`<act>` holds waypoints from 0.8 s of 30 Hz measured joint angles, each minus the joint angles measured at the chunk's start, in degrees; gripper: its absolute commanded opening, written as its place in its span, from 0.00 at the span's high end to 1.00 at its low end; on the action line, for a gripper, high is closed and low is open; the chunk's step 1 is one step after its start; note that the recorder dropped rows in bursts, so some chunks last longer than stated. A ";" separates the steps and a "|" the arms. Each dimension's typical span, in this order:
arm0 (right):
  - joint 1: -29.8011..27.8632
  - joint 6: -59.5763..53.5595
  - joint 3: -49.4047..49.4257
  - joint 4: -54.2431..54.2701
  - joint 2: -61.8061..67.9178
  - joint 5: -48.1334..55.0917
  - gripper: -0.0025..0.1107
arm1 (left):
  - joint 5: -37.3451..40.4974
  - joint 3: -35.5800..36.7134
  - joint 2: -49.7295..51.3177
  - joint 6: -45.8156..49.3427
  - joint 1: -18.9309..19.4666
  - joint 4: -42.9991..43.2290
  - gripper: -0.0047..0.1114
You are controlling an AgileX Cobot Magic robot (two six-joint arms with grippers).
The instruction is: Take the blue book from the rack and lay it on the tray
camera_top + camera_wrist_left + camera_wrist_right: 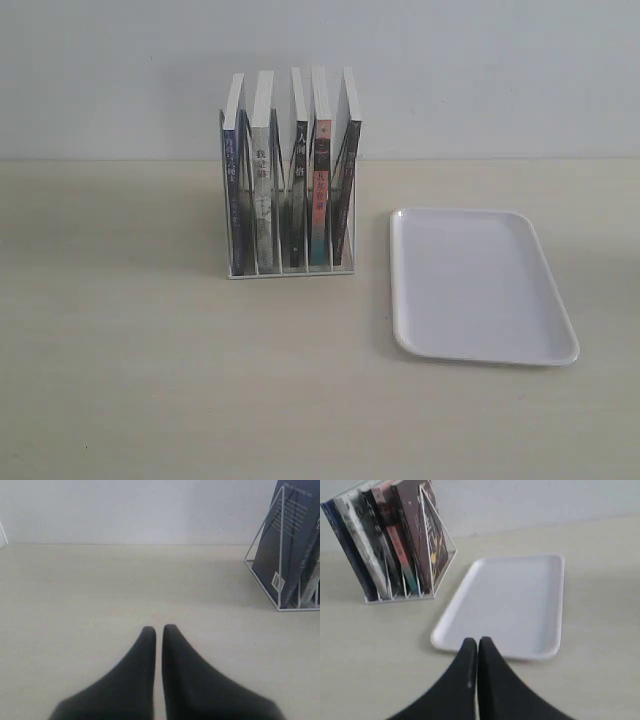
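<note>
As left hand (158, 630) hovers, blue book (292, 540) stands apart

We find open table (120, 350) left of the rack (290, 271), so the outer cover of the blue book (231, 195), in the leftmost slot, is barred only by the thin wire end frame. On its other side the grey-spined book (262, 200) stands just beside it; the gap seems narrow, though blur hides it. All the book tops rise above the wires. The tray (480, 285) lies bare, apart from the rack.
</note>
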 measured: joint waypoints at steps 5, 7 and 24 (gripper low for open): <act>0.00 0.04 0.00 -0.33 -0.02 -24.83 0.98 | 0.00 0.00 0.00 0.00 0.00 0.00 0.92; 0.00 0.95 -1.95 -0.18 0.30 -28.90 0.98 | 0.00 0.00 0.00 0.00 0.00 0.00 0.92; 0.00 0.31 -48.67 -3.63 44.60 21.46 0.98 | 0.00 0.00 0.00 0.00 0.00 0.00 0.92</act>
